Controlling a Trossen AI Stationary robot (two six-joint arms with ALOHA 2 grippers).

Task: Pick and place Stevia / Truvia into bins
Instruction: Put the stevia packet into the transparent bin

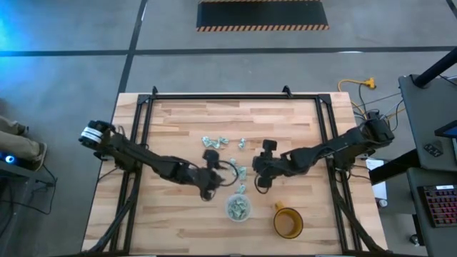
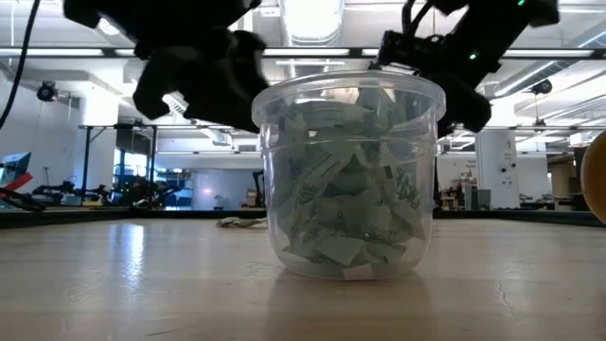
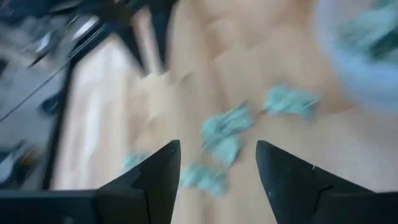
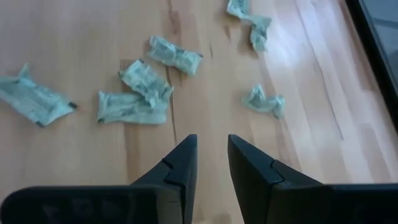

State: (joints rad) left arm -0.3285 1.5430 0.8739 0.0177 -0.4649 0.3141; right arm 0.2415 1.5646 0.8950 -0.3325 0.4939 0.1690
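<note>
The loose sachets (image 4: 132, 107) lie flat on the wooden table (image 1: 178, 121), scattered with no shared direction: in the right wrist view two overlap, one with its long axis across the planks and one slanted, another (image 4: 175, 55) sits at an angle beyond them, and a crumpled one (image 4: 263, 101) lies off to the side. From above they form a loose patch (image 1: 216, 140) near the table's middle, with a few more trailing toward the clear cup (image 1: 238, 208). The cup stands upright near the front edge, already packed with sachets (image 2: 350, 204) pointing every way. The left gripper (image 1: 211, 184) hangs just beside the cup, toward the table's middle; its fingers (image 3: 155, 171) stand apart with nothing between them, and several sachets (image 3: 227, 130) lie on the wood ahead of the gap. The right gripper (image 1: 260, 182) hovers on the cup's other side, its fingers (image 4: 180, 165) close together but not touching, empty, with the nearest sachets ahead of them. The left wrist view is smeared, so sachet outlines there are hard to make out. An orange mug (image 1: 288, 222) stands just beside the cup.
</note>
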